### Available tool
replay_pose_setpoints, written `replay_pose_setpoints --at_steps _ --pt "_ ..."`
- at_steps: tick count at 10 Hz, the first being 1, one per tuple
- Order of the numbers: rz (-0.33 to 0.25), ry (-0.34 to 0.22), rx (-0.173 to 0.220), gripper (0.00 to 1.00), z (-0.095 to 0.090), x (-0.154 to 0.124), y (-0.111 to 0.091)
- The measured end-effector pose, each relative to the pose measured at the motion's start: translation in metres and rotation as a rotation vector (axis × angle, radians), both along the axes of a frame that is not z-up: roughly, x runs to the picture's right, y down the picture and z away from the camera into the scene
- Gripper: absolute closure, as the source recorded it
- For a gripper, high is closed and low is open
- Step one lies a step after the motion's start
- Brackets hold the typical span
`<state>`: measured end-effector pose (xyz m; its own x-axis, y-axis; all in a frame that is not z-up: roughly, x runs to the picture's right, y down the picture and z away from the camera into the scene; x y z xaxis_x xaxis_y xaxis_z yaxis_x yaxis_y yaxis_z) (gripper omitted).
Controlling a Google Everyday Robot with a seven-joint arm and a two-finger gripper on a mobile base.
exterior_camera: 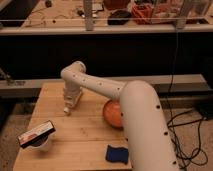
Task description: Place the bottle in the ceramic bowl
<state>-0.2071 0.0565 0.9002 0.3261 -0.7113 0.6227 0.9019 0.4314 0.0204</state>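
Note:
My gripper (71, 98) hangs down from the white arm's wrist over the left half of the wooden table (75, 131). It is shut on the bottle (68, 106), a slim pale bottle that sticks out below it, tilted, with the white cap end down and to the left, close above the tabletop. The ceramic bowl (112, 114) is glossy orange-brown and sits right of the gripper, about a bowl's width away. The arm's thick forearm hides its right part.
A small white cup holding a dark block (37, 135) stands at the front left of the table. A dark blue sponge (117, 153) lies at the front, beside the arm. Black cables (186, 131) lie on the floor to the right. A dark shelf unit (110, 50) stands behind the table.

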Motion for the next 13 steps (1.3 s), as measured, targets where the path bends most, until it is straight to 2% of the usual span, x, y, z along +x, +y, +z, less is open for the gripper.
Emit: replay_pose_setpoints --at_steps 3,7,9,13 --pt "0.013 0.005 0.004 1.0 -0.005 0.013 -0.005" --pt "0.062 0.016 0.008 1.0 -0.017 0.059 -0.022" --pt "0.081 0.014 0.011 1.0 -0.021 0.067 -0.025" --pt "0.125 0.022 0.005 1.0 -0.026 0.107 -0.023"
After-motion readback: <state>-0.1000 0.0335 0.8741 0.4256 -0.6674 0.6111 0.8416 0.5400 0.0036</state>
